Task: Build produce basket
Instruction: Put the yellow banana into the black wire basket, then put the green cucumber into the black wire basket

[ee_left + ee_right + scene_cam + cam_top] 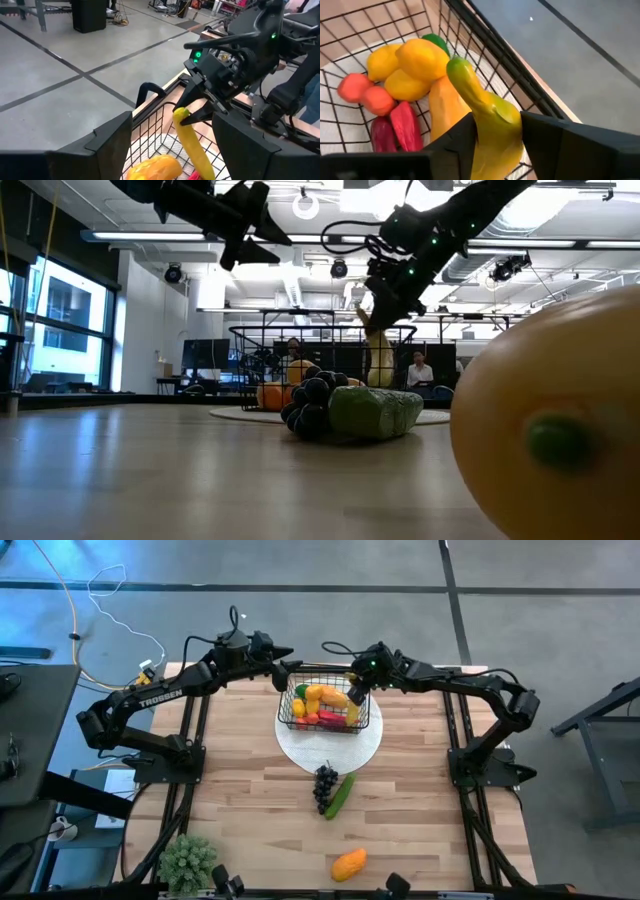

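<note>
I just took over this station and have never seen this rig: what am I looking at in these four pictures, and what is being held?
Two dark robot arms work at a wooden table. One picture looks straight down, one looks level across the tabletop, and two come from the wrists. The right gripper is letting go of the banana, over the basket, which sits on a white plate and holds lemons, tomatoes and chilli. The left gripper hovers open by the basket's far edge. Grapes, cucumber, mango and a potted plant lie outside.
</note>
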